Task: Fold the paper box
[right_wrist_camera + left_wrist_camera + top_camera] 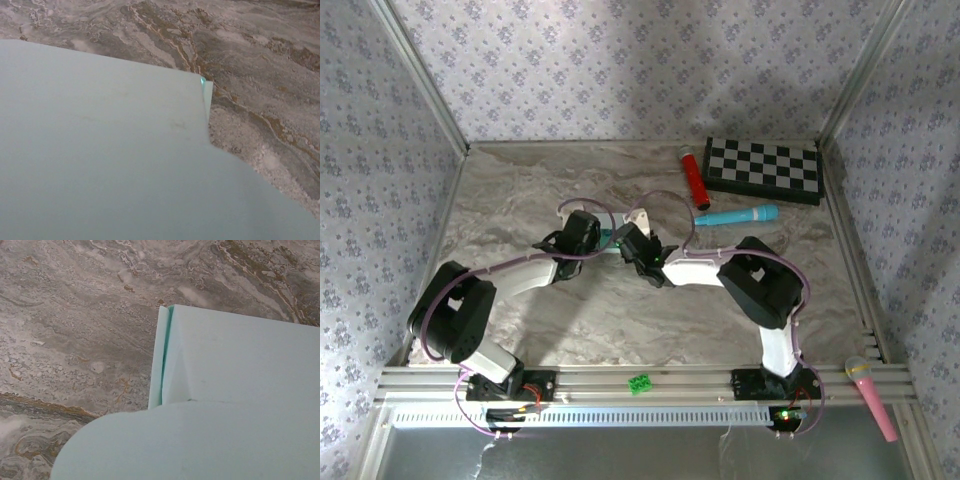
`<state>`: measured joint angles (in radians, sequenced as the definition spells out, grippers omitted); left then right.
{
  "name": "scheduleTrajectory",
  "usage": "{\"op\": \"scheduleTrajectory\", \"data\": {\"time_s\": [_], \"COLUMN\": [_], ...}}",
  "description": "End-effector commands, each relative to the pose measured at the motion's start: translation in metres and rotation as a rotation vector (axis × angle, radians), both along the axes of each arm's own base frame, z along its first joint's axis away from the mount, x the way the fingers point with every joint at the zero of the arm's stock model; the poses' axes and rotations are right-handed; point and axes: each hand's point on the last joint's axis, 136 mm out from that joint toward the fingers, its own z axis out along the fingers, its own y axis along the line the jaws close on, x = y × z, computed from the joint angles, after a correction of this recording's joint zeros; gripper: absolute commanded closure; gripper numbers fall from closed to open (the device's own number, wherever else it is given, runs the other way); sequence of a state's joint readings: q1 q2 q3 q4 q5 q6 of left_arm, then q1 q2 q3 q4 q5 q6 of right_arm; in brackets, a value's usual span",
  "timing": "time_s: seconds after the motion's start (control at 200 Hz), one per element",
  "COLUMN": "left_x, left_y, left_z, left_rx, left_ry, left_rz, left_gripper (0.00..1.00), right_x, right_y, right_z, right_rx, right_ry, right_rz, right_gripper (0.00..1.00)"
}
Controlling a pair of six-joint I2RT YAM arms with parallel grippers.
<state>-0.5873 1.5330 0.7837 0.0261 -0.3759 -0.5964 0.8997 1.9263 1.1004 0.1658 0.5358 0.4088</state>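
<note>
The pale mint-green thin card paper box (240, 390) lies at mid-table on the marbled grey-brown tabletop (520, 200), close beneath both wrist cameras. In the left wrist view, a narrow folded strip runs along its left edge. The left gripper (600, 236) and right gripper (628, 242) meet at it from opposite sides. The finger opening of either gripper cannot be determined.

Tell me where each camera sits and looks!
Top external: high behind the arms, looking down on the marble table; both arms show, left end effector and right end effector close together mid-table.
Left wrist: on the left arm, facing down at the paper box, very close.
Right wrist: on the right arm, facing down at it too.
Both wrist views share the box and marble.
</note>
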Motion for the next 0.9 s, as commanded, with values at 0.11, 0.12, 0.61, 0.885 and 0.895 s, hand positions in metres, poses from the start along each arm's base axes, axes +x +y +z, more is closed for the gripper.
{"op": "scheduleTrajectory", "data": {"time_s": [0.11, 0.12, 0.61, 0.885, 0.895], "left_x": [-0.008, -0.008, -0.011, -0.012, -0.012], "left_y": [0.005, 0.006, 0.004, 0.002, 0.002], "left_z": [-0.005, -0.005, -0.009, -0.010, -0.010], "left_rx": [0.026, 0.027, 0.058, 0.066, 0.066], "left_ry": [0.022, 0.022, 0.033, 0.033, 0.034], "left_rz": [0.022, 0.023, 0.003, -0.002, -0.003], "left_gripper": [1.00, 1.00, 1.00, 1.00, 1.00], "right_x": [-0.011, -0.012, -0.043, -0.060, -0.060], "right_y": [-0.011, -0.011, -0.031, -0.077, -0.079], "right_z": [0.007, 0.008, 0.024, 0.029, 0.030], "right_rx": [-0.025, -0.025, -0.019, -0.081, -0.082], "right_ry": [-0.008, -0.009, -0.003, 0.050, 0.052], "right_rz": [0.009, 0.010, 0.084, 0.045, 0.038], "right_gripper": [0.44, 0.43, 0.30, 0.30, 0.30]}}
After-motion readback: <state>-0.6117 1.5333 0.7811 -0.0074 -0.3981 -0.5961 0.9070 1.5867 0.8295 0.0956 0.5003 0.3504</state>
